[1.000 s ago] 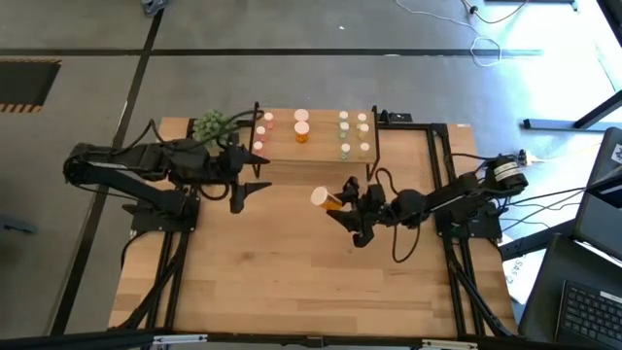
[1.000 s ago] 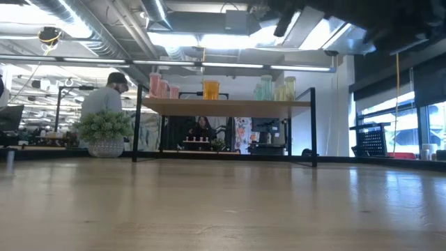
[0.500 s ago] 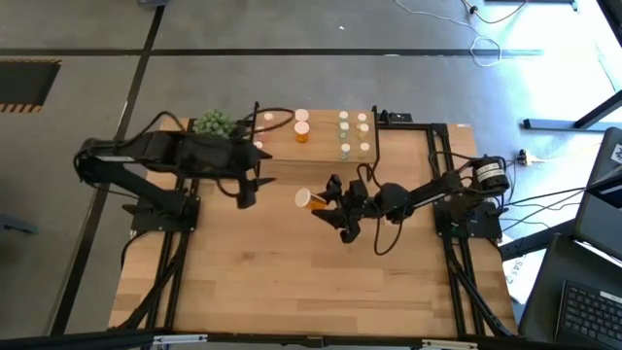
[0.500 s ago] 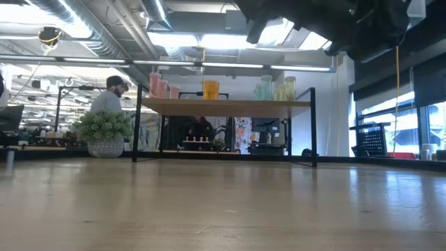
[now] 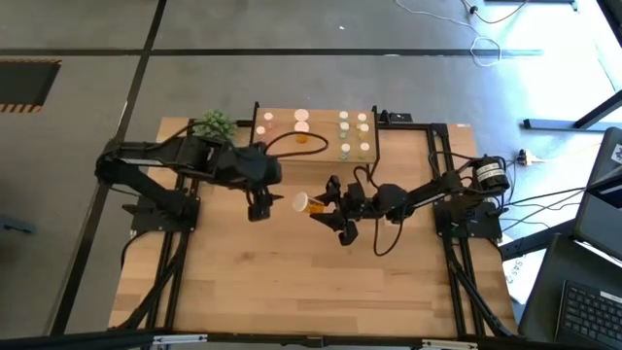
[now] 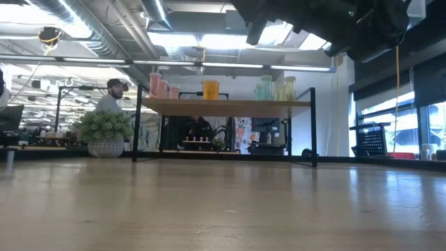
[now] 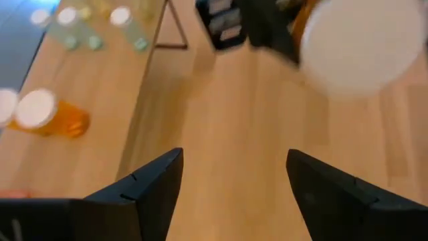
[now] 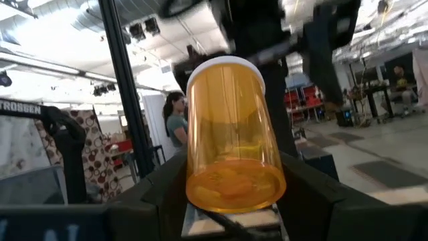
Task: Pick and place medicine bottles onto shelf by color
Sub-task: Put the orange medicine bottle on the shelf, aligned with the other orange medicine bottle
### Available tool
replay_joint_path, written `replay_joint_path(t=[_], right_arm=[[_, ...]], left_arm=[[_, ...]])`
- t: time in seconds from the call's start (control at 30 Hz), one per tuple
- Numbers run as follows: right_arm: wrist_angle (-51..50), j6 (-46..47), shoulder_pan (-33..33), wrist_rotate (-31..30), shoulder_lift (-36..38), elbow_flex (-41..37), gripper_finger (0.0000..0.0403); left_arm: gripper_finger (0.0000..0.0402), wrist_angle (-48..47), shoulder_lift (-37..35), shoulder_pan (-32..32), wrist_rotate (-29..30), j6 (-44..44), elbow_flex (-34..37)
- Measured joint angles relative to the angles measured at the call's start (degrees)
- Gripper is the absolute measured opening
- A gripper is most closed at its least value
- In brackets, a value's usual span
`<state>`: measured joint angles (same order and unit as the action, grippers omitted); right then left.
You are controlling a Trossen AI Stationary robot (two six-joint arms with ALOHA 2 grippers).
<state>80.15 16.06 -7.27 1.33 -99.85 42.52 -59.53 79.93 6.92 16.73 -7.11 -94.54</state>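
The shelf stands at the table's far edge; in the low view the shelf carries pink bottles on the left, an orange one in the middle and pale green ones on the right. My right gripper is shut on a bigger orange bottle with a white cap, in the air over the table's middle. My left gripper is open and hangs just left of that cap. In the left wrist view the cap shows beyond my open left gripper. My right gripper holds the orange bottle by its base end, pinched between the two fingers. The fingers come level from the table's right. The bottle lies on its side, lifted clear, with its white cap pointing to the table's left.
A spiky green potted plant stands left of the shelf at the far edge. The shelf's black frame legs reach the tabletop. Bare wood lies in front of both arms. People show in the room behind.
My left gripper has moved right and a little toward the near edge, closing on the bottle's cap. My right gripper has carried the bottle leftward, toward the left gripper, still shut on it, and has nearly stopped in the last half second.
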Motion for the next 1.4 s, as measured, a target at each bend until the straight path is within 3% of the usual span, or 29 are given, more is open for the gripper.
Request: replay_joint_path(t=[0.37,0.77,0.93,1.4], right_arm=[[-2.5,-0.1,0.0,0.3,0.0,0.0,0.0194],[-3.0,-0.1,0.0,0.5,0.0,0.0,0.0194],[-2.9,-0.1,0.0,0.5,0.0,0.0,0.0194],[-3.2,-1.2,0.3,0.5,0.0,-0.2,0.0194]], left_arm=[[0.0261,8.3,-0.2,0.0,-10.5,-0.2,0.0],[0.0261,9.2,-0.2,0.0,-10.8,-0.2,0.0],[0.0261,9.5,-0.2,0.0,-13.7,-0.2,0.0],[0.0261,11.6,2.7,0.0,-11.7,0.2,0.0]])
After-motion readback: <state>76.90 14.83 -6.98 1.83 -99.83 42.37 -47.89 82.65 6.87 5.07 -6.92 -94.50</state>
